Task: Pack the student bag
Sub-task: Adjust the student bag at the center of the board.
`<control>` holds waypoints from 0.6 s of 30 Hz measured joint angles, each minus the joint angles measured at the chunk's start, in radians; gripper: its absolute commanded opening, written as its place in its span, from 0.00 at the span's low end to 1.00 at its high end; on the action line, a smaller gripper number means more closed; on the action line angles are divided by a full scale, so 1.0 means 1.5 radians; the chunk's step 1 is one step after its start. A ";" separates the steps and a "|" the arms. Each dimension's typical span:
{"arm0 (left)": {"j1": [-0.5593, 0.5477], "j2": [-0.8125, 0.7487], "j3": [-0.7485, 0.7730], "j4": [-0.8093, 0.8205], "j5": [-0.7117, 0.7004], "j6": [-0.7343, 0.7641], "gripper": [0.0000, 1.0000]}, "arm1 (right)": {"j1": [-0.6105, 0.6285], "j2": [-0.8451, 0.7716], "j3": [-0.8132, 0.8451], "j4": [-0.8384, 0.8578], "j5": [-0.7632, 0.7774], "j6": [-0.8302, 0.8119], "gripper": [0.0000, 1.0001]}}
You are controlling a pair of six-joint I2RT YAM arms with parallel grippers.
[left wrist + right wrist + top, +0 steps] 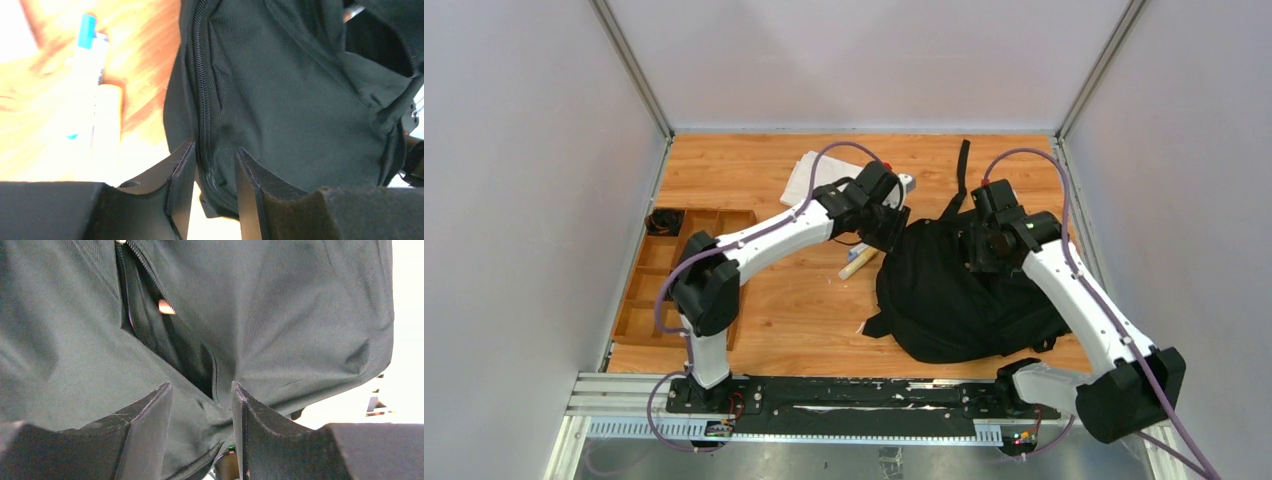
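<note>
Top external view is showing the student bag (964, 295) lying slumped on the right half of the table (794, 310), with both arms reaching onto its upper end. The left claw (214, 172) is open over a fold of black fabric along the zipper (201, 90), its fingers spread over the cloth that fills the gap between them. The right claw (197, 410) is open over the fabric likewise, just at the end of an unzipped opening (192, 362). The bag is looking soft and limp, so it will likely be sagging and sliding rather than holding its shape. The seam and zipper edges are offering the firmest hold, and drawing them apart should be spreading the mouth. A marker (87, 65) is lying just beside the bag
</note>
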 measured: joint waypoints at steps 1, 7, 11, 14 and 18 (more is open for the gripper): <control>0.002 -0.013 0.000 -0.002 -0.009 0.000 0.39 | 0.008 0.016 0.008 0.000 0.012 -0.001 0.51; 0.014 -0.151 -0.052 0.025 -0.071 -0.020 0.49 | 0.040 0.110 0.024 0.001 0.087 -0.003 0.49; 0.016 -0.264 -0.179 0.094 -0.084 -0.076 0.50 | 0.064 0.144 0.022 0.017 0.128 -0.003 0.51; 0.016 -0.301 -0.248 0.125 -0.082 -0.112 0.50 | 0.080 0.167 0.017 0.033 0.154 -0.004 0.53; 0.016 -0.301 -0.282 0.139 -0.078 -0.135 0.50 | 0.094 0.222 0.015 0.042 0.205 -0.002 0.54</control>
